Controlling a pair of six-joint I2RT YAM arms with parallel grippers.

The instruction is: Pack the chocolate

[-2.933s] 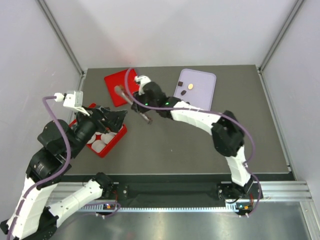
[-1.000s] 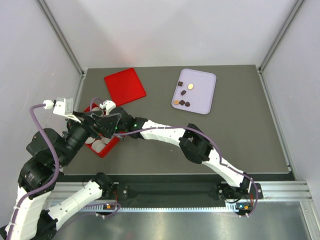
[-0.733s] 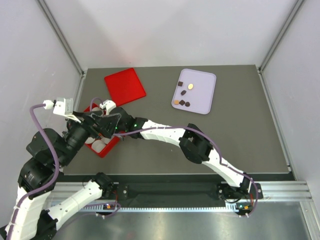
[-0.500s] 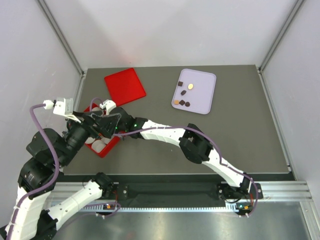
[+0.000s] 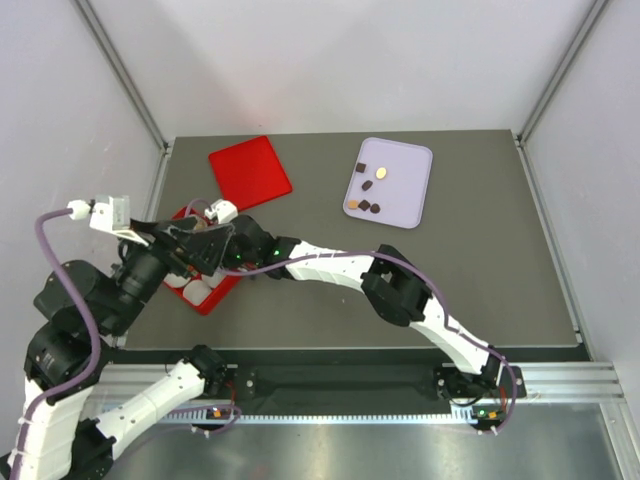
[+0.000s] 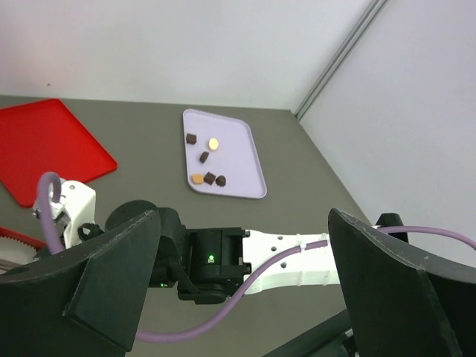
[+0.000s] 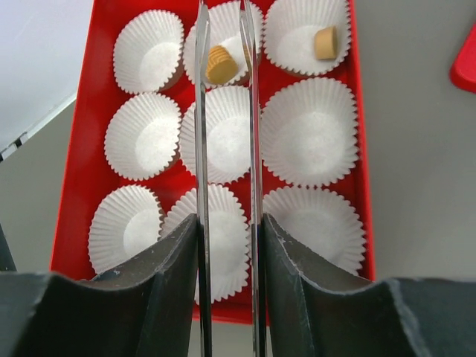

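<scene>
The right claw (image 7: 223, 30) hangs over an open red box (image 7: 74, 186) at the left side of the bench (image 5: 520, 260). Its thin jaws are released to a narrow gap. The box holds nine white fluted paper cups (image 7: 305, 130) in three rows of three. In the right wrist view, a tan chocolate piece (image 7: 221, 64) lies tilted in the middle cup of the far row. It sits between the jaw tips, close against the left one, and looks narrower than the gap, so it seems to be resting in the cup rather than pinched. A second tan piece (image 7: 325, 42) sits in the far-row cup just to its right. The other seven cups show only paper.

The left claw (image 6: 242, 253) is spread wide and grasps nothing. It is raised beside the box, with the right arm crossing beneath it.

The remaining chocolate pieces (image 5: 368, 186), dark and tan, lie on a lavender tray (image 5: 405, 160) at the back of the bench, well apart from the box. A flat red lid (image 5: 250, 172) lies on the bench between box and tray, near the back left.
</scene>
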